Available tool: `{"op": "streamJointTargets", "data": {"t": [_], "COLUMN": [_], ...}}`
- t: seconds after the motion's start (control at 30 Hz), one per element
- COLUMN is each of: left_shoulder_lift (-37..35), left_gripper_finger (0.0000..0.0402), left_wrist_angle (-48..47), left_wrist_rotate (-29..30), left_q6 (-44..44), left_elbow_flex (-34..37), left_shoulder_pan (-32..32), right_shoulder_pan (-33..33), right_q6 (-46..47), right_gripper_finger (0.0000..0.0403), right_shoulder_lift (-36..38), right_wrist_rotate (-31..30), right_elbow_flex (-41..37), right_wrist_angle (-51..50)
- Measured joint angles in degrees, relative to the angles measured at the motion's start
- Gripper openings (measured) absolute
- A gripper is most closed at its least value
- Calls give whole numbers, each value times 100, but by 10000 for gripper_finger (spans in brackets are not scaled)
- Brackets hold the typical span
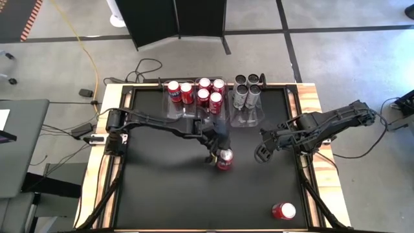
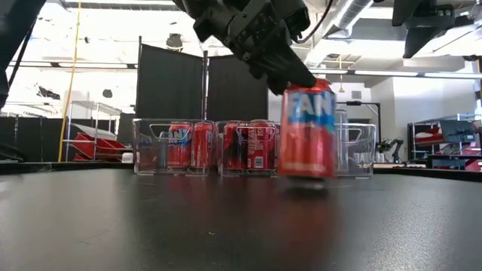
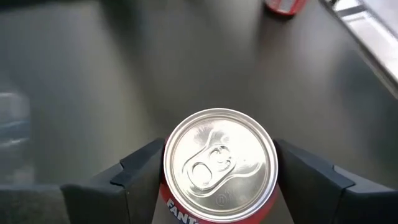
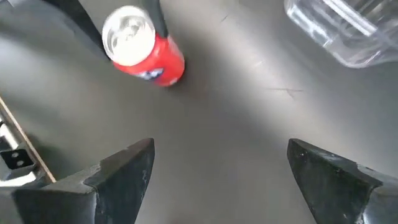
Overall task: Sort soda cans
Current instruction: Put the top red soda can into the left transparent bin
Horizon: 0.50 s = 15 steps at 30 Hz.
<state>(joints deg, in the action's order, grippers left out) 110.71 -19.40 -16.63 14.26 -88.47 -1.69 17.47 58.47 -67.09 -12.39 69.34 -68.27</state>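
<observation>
A red soda can (image 1: 224,158) with a silver top stands upright at the table's middle, and my left gripper (image 1: 220,154) is shut on it. In the left wrist view the can's top (image 3: 219,165) fills the gap between my two fingers. My right gripper (image 1: 262,154) hangs open over the bare mat just right of that can, with nothing between its fingers (image 4: 221,162). Another red can (image 1: 283,211) stands upright near the table's near right corner. Several red cans (image 1: 194,90) and several silver cans (image 1: 248,90) stand in clear bins at the far edge. My left gripper pinches the can between its two fingers, one on each side of the upper wall just under the rim (image 3: 171,200). The fingers (image 2: 290,75) come slanting down from above and from the table's left. The can stays upright; whether its base touches the mat I cannot tell.
The clear bins (image 2: 169,147) stand in a row along the far edge of the black mat. A raised wooden rim (image 1: 310,103) runs around the table. Bare mat lies on the near left (image 1: 162,194).
</observation>
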Motion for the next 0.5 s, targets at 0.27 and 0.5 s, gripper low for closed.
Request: {"op": "streamJointTargets", "data": {"t": [0.27, 0.5], "left_shoulder_lift": [-375, -948], "left_gripper_finger": [258, 255], "left_wrist_angle": [-1470, -2673], "left_wrist_rotate": [237, 910], "left_q6": [321, 419], "left_elbow_flex": [-573, -1339], "left_shoulder_pan": [-336, -779], "right_shoulder_pan": [0, -5], "right_q6": [-43, -93], "right_gripper_finger": [383, 383], "right_shoulder_lift": [0, 0], "right_wrist_rotate": [-307, -640], "right_elbow_flex": [0, 0], "right_wrist_angle": [0, -2]}}
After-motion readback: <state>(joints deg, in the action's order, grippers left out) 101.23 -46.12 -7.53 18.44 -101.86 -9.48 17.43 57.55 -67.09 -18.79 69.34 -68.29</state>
